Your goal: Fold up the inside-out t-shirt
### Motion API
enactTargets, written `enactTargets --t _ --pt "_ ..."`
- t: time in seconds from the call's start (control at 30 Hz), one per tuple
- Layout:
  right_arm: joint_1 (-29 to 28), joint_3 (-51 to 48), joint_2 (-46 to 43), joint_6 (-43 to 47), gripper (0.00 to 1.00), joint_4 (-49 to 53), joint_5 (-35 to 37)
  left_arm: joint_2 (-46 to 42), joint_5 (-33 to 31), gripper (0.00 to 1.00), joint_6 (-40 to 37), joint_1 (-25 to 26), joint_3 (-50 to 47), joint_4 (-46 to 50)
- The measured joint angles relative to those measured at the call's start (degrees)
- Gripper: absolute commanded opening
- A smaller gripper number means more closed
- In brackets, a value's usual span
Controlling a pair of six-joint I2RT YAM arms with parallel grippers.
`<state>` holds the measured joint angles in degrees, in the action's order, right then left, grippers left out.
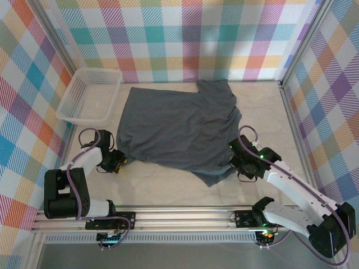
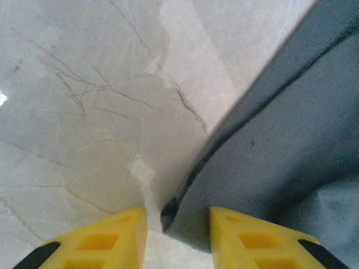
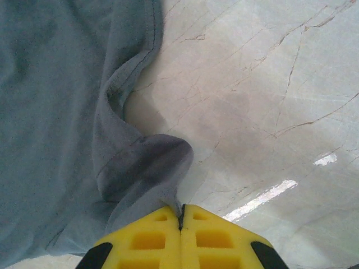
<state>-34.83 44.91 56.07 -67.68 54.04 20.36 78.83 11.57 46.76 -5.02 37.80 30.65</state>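
The slate blue-grey inside-out t-shirt (image 1: pixel 179 126) lies spread and wrinkled across the middle of the table. My left gripper (image 1: pixel 120 161) sits low at the shirt's near-left corner. In the left wrist view the yellow fingers stand apart, and the shirt's corner (image 2: pixel 185 213) lies in the gap of the left gripper (image 2: pixel 178 224), touching the right finger only. My right gripper (image 1: pixel 234 162) is at the shirt's near-right edge. In the right wrist view the right gripper (image 3: pixel 180 216) is shut on a pinched fold of the t-shirt (image 3: pixel 56 101), which rises in a small hump just ahead of the fingertips.
A white lattice basket (image 1: pixel 84 120) stands at the back left, beside the shirt's left edge. Plaid walls close in the left, back and right sides. Bare marble-patterned tabletop (image 1: pixel 269 112) shows right of the shirt and along the near edge.
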Motion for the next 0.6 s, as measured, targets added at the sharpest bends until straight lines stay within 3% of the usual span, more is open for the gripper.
enactTargets --t 0.2,0.6 --pt "0.0 0.0 -0.1 0.5 0.0 0.0 0.0 0.9 0.5 0.33 1.2 0.0 -0.1 -0.7" --pt "0.0 0.0 -0.7 0.7 0.0 0.0 0.0 1.6 1.2 0.14 4.6 -0.8 -0.1 0.4"
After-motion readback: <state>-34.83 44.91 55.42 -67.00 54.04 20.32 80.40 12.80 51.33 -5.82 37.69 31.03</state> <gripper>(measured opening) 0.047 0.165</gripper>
